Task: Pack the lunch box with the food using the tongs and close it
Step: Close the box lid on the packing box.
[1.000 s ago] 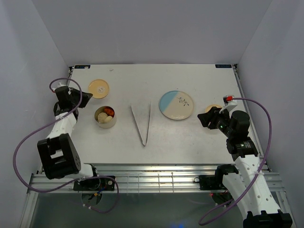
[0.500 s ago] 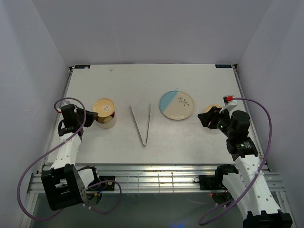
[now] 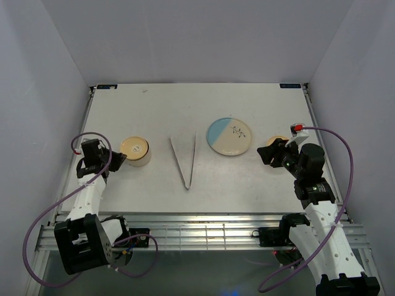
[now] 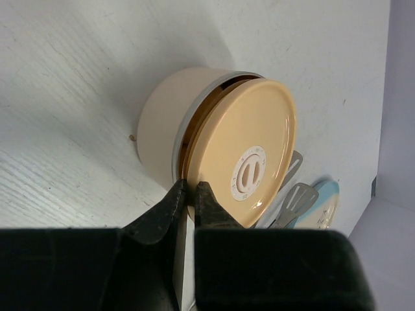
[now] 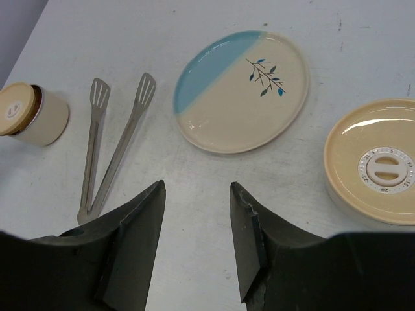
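Carrying everything is one white bench (image 3: 247, 185), with two arms bolted at its near edge: left arm (image 3: 86, 197) and right arm (image 3: 318, 197). One blue-and-cream plate (image 3: 229, 136) lies right of centre, bare. One pair of tongs (image 3: 184, 161) lies flat at mid-bench between box and plate, V point toward the arms, touching neither.

There are two round cream containers. The lunch box (image 3: 141, 162) stands on the left. The second container (image 5: 373, 162) sits far right beside the plate with its own lid flat on top.

One tan lid (image 4: 249, 155) sits tilted on the lunch box, with a dark gap showing along one side of the rim. Left jaws are narrow, pinched on that lid's edge. Right jaws stand apart and hold nothing, hovering near the second container. Food is hidden under the lid, so the pieces can't be counted.
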Robot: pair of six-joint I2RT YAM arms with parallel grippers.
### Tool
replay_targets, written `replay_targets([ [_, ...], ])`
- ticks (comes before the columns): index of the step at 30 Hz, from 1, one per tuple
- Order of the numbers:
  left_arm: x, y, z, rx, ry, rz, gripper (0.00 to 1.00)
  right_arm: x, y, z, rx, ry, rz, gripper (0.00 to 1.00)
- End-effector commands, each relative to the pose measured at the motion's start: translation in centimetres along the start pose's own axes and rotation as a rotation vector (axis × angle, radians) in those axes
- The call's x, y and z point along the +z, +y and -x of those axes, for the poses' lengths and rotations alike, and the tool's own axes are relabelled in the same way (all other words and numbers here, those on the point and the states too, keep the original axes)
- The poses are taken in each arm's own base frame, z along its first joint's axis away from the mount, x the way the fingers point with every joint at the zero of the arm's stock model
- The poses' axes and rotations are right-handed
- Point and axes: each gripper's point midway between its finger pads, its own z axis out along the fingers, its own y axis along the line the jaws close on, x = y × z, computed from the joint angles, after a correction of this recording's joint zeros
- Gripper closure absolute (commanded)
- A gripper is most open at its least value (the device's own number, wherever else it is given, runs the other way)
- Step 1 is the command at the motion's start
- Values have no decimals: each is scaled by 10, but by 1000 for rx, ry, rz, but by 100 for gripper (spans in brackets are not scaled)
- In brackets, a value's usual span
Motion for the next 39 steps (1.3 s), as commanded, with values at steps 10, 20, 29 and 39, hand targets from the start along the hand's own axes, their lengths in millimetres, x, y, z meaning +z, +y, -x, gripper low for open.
replay_targets([
  [10, -4, -17, 5, 95, -42, -119, 72, 1, 0, 7, -25, -38, 1, 49],
  [20, -9, -23, 5, 58, -39, -134, 50, 1, -1, 8, -25, -42, -7, 49],
  [29, -46, -51, 30, 131, -168, -210, 40, 1, -2, 6, -21, -36, -14, 49],
  [39, -10, -96, 22, 340, -41, -256, 100, 3, 0, 4, -19, -33, 6, 49],
])
